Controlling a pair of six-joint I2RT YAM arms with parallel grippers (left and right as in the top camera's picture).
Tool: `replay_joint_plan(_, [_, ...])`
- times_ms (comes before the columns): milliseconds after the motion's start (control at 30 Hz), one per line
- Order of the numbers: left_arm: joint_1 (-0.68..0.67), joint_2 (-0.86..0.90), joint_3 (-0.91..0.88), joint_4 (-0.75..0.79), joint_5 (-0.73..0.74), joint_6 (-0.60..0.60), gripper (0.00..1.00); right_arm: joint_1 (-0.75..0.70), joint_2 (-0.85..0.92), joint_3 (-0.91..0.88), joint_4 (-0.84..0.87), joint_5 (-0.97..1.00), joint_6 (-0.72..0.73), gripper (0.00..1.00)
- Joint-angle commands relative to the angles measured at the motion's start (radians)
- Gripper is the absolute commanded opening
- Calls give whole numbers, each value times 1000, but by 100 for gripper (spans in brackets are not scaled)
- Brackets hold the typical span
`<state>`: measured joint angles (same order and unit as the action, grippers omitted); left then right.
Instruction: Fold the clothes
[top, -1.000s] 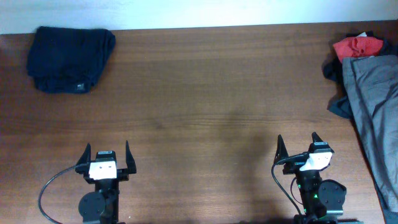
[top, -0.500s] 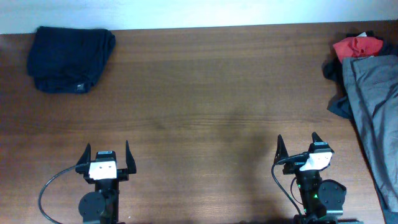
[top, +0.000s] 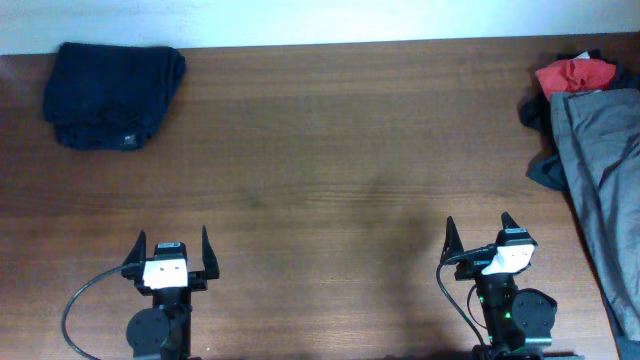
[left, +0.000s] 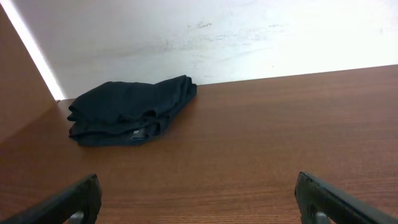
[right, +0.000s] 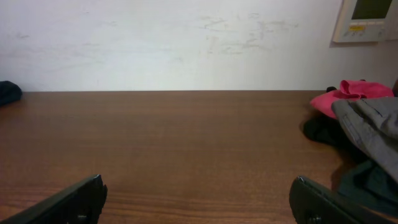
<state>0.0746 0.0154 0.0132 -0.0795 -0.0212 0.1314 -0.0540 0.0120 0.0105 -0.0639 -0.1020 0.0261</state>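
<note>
A folded dark navy garment (top: 112, 92) lies at the table's far left corner; it also shows in the left wrist view (left: 129, 109). A pile of unfolded clothes sits at the right edge: a grey garment (top: 605, 170) hangs over the edge, a red one (top: 574, 73) lies at the back, a dark one (top: 546, 172) under them. The right wrist view shows the grey (right: 372, 124) and red (right: 346, 94) pieces. My left gripper (top: 171, 243) and right gripper (top: 477, 228) are open and empty near the front edge, far from all clothes.
The brown wooden table (top: 330, 150) stretches between the two clothes areas. A white wall (right: 174, 43) runs behind it, with a small wall panel (right: 364, 18) at the upper right. A cable (top: 80, 300) loops beside the left arm.
</note>
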Motion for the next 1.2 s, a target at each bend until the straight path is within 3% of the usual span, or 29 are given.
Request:
replay_joint_plan(0, [5,-10,-4,-4,18,13,99,-8,-8,-5,-7,9,4,99])
replay_joint_plan(1033, [5,-10,-4,-4,18,13,99,-8,-8,-5,-6,5,6,99])
replay_joint_plan(1167, [5,-10,-4,-4,18,13,99,-5,-8,-5,60,-63,60,99])
